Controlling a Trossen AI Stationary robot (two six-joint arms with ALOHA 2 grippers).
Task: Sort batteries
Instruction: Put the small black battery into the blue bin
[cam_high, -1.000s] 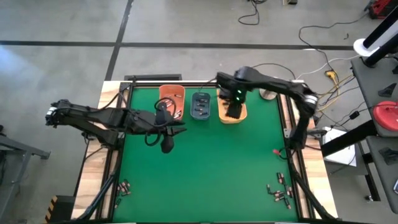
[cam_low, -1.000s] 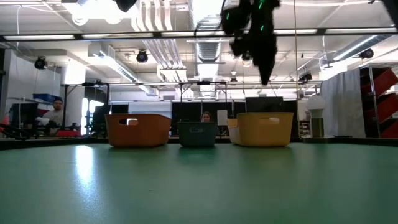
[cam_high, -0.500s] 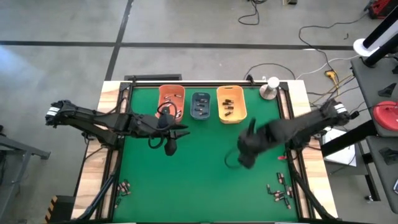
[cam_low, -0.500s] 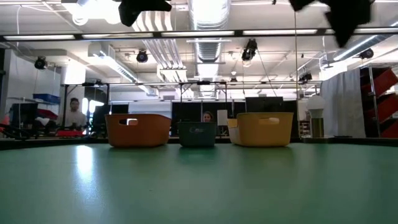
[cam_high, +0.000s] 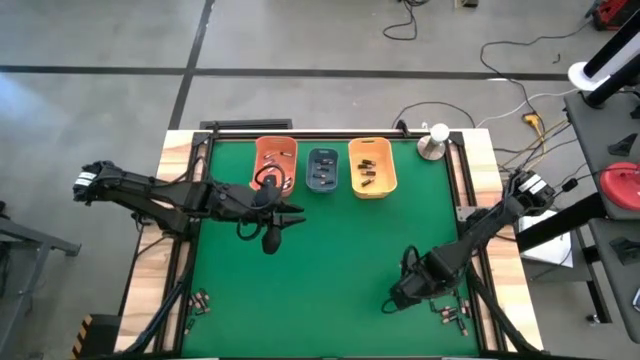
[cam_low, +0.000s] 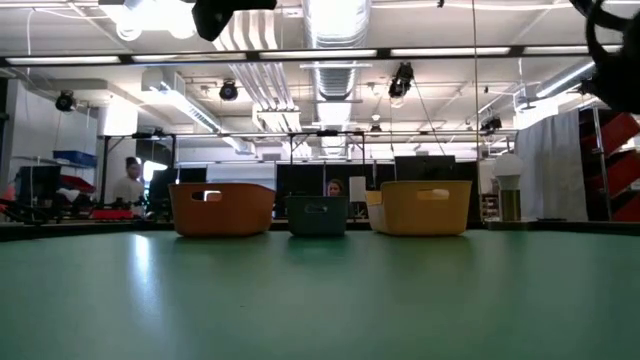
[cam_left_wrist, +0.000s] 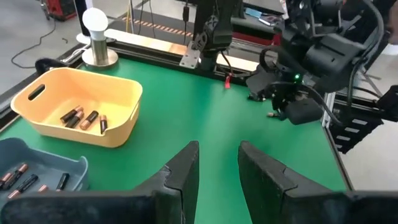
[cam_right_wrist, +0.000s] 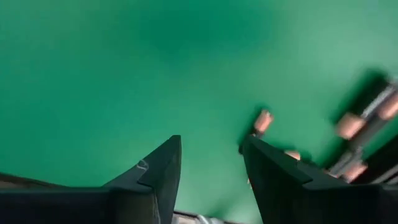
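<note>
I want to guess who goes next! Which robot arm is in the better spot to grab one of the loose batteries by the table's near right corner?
Probably the right. The right gripper is open, low beside the loose batteries. The left gripper hovers far off, near the orange bin.

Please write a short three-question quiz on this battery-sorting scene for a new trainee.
1. True or false: the right gripper is over the yellow bin.
2. Which bin stands between the other two? A) orange bin B) blue-grey bin C) yellow bin
3. Fill in: the left gripper hangs open and ____ near the orange bin.

Key
1. False. It is low over the mat near the loose batteries at the table's right front corner, fingers open.
2. B
3. Empty; the left wrist view shows nothing between its fingers.
</note>
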